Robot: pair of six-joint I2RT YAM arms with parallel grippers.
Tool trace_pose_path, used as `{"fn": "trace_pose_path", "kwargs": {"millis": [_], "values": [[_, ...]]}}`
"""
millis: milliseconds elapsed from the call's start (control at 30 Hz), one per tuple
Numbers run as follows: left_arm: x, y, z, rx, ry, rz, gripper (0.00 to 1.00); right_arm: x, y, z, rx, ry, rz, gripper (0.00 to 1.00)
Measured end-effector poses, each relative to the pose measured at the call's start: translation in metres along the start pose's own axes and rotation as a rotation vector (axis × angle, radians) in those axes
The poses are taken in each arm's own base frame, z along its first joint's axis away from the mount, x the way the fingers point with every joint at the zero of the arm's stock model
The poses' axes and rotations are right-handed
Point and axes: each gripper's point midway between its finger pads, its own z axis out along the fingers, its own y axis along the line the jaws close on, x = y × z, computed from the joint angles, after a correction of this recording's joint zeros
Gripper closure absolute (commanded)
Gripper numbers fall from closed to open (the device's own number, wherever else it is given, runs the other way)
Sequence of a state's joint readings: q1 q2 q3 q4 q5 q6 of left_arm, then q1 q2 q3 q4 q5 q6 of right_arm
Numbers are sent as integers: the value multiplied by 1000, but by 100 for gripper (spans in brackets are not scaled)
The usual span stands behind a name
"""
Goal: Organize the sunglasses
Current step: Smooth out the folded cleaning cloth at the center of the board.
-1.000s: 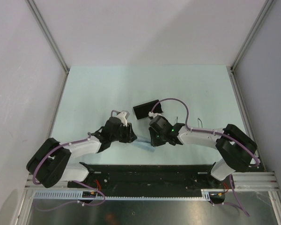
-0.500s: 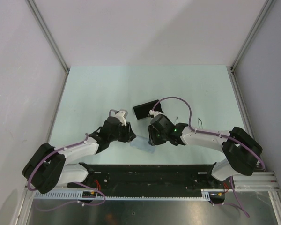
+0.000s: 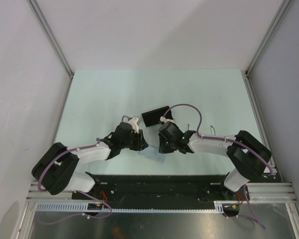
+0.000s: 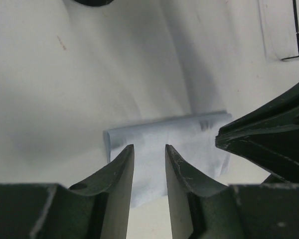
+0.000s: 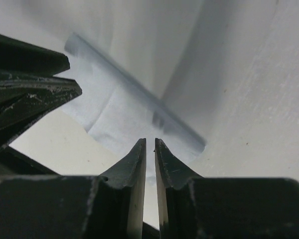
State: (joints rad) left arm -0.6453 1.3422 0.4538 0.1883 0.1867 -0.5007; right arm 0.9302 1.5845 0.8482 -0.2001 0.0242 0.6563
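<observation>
top external: left arm (image 3: 84, 155) and right arm (image 3: 214, 144) both lean in toward the middle of the table (image 3: 99, 94), tips nearly meeting over a light blue cloth (image 4: 174, 142). on the left wrist view my left gripper (image 4: 149, 149) stands a little spread, with the cloth lying below the gap. my right gripper (image 5: 150, 143) is almost pressed together, only a thin slit left; i cannot tell whether it nips the cloth's edge. the sunglasses (image 3: 213, 131) lie on the table just beyond the right arm, only thin wire showing. a black case (image 3: 157, 116) sits just behind the right gripper.
</observation>
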Motion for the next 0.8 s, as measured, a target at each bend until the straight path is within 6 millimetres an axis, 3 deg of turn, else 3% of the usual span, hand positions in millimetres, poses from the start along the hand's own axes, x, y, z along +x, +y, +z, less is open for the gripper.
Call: {"fn": "trace_pose_path", "kwargs": {"millis": [433,800], "values": [[0,0,20,-5,26,4,66,-13,-18,14,42,-22,78,84],[-10,0,30,-16,9,8,67,-14,-21,17,45,-26,84,84]]}}
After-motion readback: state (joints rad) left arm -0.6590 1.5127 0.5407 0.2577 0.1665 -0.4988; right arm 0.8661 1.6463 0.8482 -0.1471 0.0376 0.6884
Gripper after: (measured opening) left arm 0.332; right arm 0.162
